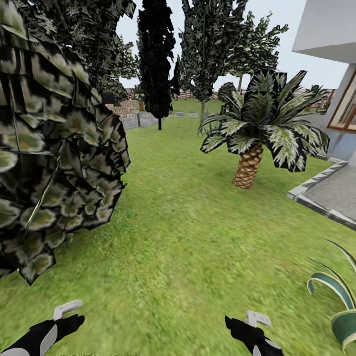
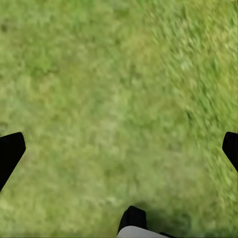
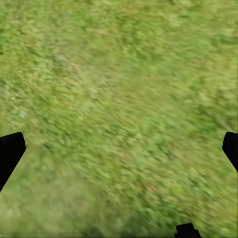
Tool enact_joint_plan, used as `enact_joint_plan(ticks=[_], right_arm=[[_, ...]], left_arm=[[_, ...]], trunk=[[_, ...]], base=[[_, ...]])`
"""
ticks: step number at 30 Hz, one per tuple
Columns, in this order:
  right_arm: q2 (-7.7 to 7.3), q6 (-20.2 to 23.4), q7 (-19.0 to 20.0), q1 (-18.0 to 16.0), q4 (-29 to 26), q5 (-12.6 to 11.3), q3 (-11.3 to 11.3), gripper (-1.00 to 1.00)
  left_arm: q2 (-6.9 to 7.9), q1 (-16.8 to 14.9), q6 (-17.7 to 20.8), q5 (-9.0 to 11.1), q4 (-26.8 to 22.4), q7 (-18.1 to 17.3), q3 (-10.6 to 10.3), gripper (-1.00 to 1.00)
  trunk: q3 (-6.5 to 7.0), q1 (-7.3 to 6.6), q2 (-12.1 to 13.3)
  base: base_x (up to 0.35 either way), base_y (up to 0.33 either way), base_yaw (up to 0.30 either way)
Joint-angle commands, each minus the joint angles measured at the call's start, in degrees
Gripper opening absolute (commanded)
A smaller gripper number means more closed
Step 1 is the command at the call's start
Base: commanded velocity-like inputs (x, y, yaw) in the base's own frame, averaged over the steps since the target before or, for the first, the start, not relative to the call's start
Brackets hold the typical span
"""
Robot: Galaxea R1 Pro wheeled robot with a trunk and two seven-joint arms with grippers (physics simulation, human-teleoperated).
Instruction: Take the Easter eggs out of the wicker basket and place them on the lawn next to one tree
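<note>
Crossing lawn (image 1: 198, 237), both pincers spread, empty; eggs and basket unseen; eggs likely smooth, slippery: grip mid-girth.

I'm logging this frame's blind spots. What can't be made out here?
- Head view: the leafy crown close to the camera hides the lawn behind it.
- Head view: the potted plant is cut off by the edge.
- Head view: left gripper and right gripper sit at the frame's bottom, arms cut off.
- Wrist views: grass is blurred; both grippers show open, nothing between.
</note>
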Motion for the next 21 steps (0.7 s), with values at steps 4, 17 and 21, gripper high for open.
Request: enact_joint_plan(ticks=[4,17,21], right_arm=[[0.07,0.35,0.34,-0.03,-0.13,-0.39,-0.22,1.0],[0.07,0.34,0.34,-0.03,-0.13,-0.39,1.82,1.0],[0.07,0.34,0.34,0.0,-0.13,-0.39,1.89,1.0]], left_arm=[[0.01,-0.05,0.32,-0.13,-0.06,-0.26,0.39,1.0],[-0.02,-0.05,-0.63,-0.05,0.03,-0.26,0.39,1.0],[-0.02,-0.05,-0.68,-0.05,0.03,-0.26,0.39,1.0]], trunk=[[0.07,0.04,-0.12],[0.67,0.04,-0.12],[0.86,0.04,-0.12]], base=[[-0.001,0.0,0.258],[-0.049,0.0,0.258],[-0.04,0.0,0.258]])
